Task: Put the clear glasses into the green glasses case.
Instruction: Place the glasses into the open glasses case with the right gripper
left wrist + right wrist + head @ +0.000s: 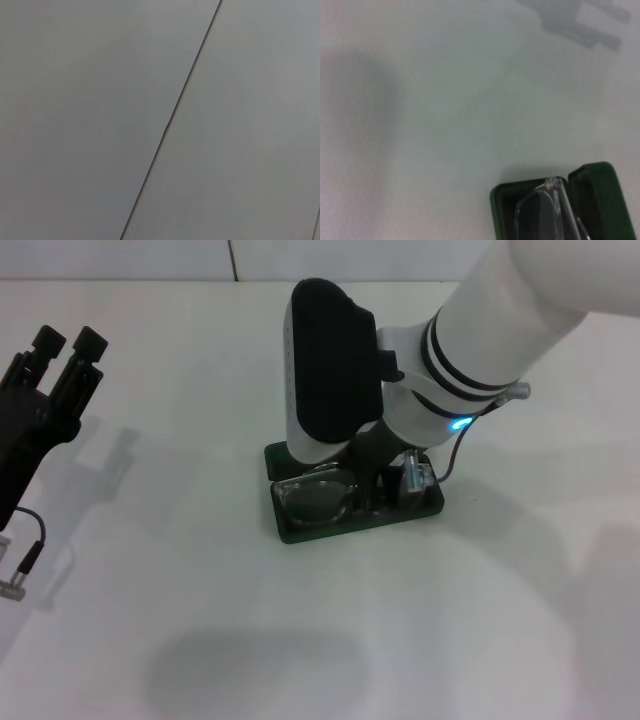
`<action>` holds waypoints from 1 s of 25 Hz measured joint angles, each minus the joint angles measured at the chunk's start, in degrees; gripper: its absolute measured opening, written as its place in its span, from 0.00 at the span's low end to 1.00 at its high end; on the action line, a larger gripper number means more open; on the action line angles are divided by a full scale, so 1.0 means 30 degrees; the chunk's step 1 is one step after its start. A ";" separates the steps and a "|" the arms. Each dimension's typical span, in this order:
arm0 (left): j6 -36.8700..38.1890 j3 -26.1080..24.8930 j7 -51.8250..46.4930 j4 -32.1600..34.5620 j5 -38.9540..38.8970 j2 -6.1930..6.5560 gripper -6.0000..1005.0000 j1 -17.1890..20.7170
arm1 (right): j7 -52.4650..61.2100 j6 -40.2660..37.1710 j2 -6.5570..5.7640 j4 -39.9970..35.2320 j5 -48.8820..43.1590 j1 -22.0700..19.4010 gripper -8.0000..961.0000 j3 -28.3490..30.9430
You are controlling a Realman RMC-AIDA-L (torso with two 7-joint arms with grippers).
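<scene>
The green glasses case point(300, 530) lies open on the white table just ahead of centre. The clear glasses point(316, 498) rest in its tray, with one lens showing at the left end. My right gripper point(386, 476) reaches down into the case over the right half of the glasses, and its wrist housing hides that part. The right wrist view shows the green glasses case point(501, 199) from close by, its lid point(598, 199) raised and the clear glasses point(544, 216) inside. At the far left my left gripper point(68, 348) hangs above the table, open and holding nothing.
The white table point(200, 620) spreads around the case with a seam point(233, 260) at the back. A cable and plug point(18, 575) hang from the left arm at the left edge. The left wrist view shows only a pale surface with a dark seam point(170, 120).
</scene>
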 joint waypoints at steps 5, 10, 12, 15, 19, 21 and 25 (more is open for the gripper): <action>-0.0254 -0.0001 0.0000 0.0000 0.0004 0.0016 0.67 -0.0118 | 0.0178 -0.0331 0.0000 -0.0012 0.0231 -0.0008 0.40 -0.0050; -0.0453 0.0000 0.0001 0.0000 0.0005 0.0024 0.67 -0.0177 | 0.0104 -0.0657 0.0000 0.0111 0.1000 0.0023 0.40 -0.0108; -0.0459 -0.0001 0.0001 0.0000 0.0005 0.0040 0.67 -0.0177 | 0.0076 -0.0650 0.0000 0.0119 0.1067 0.0009 0.40 -0.0186; -0.0464 0.0000 0.0000 0.0001 0.0005 0.0046 0.67 -0.0189 | 0.0065 -0.0488 0.0001 0.0344 0.1118 0.0039 0.40 -0.0407; -0.0482 0.0000 0.0001 0.0000 0.0001 0.0045 0.67 -0.0220 | 0.0113 -0.0113 0.0001 0.1633 0.1267 0.0587 0.40 -0.0618; -0.0506 0.0006 0.0001 0.0001 0.0001 0.0044 0.67 -0.0225 | 0.0187 0.0102 0.0001 0.2224 0.1240 0.0843 0.40 -0.0504; -0.0744 0.0022 0.0001 0.0018 0.0003 0.0057 0.67 -0.0230 | 0.0210 0.0319 0.0000 0.2287 0.1160 0.0835 0.40 -0.0312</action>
